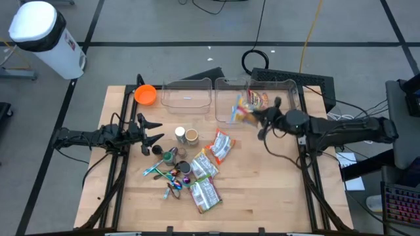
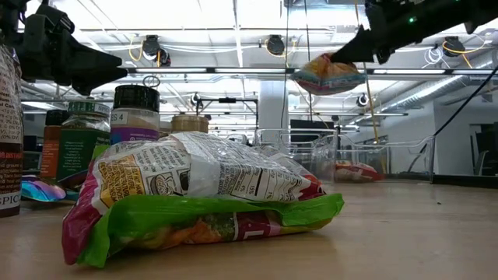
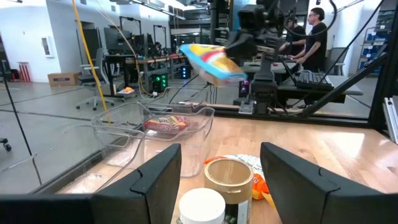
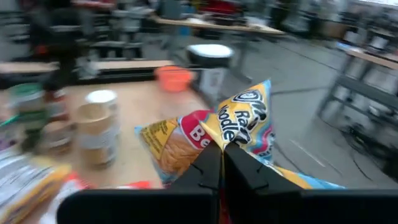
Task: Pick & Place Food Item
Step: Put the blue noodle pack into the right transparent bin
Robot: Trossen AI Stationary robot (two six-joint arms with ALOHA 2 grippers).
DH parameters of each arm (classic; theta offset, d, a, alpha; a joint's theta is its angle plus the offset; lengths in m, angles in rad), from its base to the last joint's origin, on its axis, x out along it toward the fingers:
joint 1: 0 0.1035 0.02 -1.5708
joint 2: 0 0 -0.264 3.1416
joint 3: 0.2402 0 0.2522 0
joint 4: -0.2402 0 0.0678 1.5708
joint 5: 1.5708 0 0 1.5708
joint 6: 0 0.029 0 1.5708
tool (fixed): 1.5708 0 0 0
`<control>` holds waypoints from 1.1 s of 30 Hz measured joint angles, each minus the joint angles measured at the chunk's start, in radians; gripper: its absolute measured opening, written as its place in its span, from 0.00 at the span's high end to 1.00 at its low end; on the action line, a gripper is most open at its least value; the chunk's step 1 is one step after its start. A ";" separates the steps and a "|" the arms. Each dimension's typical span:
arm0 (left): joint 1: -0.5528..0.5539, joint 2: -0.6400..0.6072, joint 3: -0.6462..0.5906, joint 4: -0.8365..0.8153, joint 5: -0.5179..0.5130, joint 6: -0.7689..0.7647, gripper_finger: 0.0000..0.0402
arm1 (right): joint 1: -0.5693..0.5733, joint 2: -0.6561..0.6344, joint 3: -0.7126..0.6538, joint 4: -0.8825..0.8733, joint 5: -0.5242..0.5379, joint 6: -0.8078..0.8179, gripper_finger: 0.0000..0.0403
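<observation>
A yellow, red and blue noodle packet (image 1: 238, 113) hangs in the air by the near edge of the right clear bin (image 1: 289, 84), with my right gripper (image 1: 261, 120) shut on it. The same packet (image 2: 327, 75) shows high above the table in the low view. Another red packet (image 3: 165, 124) lies on that bin's floor. Several more food packets (image 1: 205, 166) lie flat on the wood at the table's middle. At the table's left, my left gripper (image 1: 153, 131) stands open and level with nothing between its fingers. My right gripper pinches the noodle packet between its two shut fingers at a crumpled spot near the middle (image 4: 219, 138). The fingers (image 2: 359, 48) come at it about level, from the table's right. The packet is lifted clear of the table and sags below and ahead of the fingertips.
A second clear bin (image 1: 188, 96) and an orange bowl (image 1: 146, 95) stand at the far left. Two jars (image 1: 186, 136), spice bottles and shiny coloured utensils (image 1: 172, 176) crowd the table's middle left. Bare wood lies at the near right.
</observation>
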 joint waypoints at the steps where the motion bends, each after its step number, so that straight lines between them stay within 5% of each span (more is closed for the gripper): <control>1: 0.000 0.000 0.000 0.000 0.000 0.000 0.43 | -0.017 -0.006 -0.004 0.007 0.012 0.015 1.00; 7: 0.000 0.000 0.000 0.000 0.000 0.000 0.43 | -0.134 -0.030 -0.036 0.014 0.021 0.028 1.00; 16: 0.000 0.000 0.000 0.000 0.000 0.000 0.43 | -0.337 -0.051 -0.152 0.130 0.226 0.053 1.00; 26: 0.000 0.000 0.000 0.000 0.000 0.000 0.43 | -0.615 -0.052 -0.410 0.375 0.227 0.162 1.00; 33: 0.000 0.000 0.000 0.000 0.000 0.000 0.43 | -0.678 -0.052 -0.500 0.444 0.219 0.211 1.00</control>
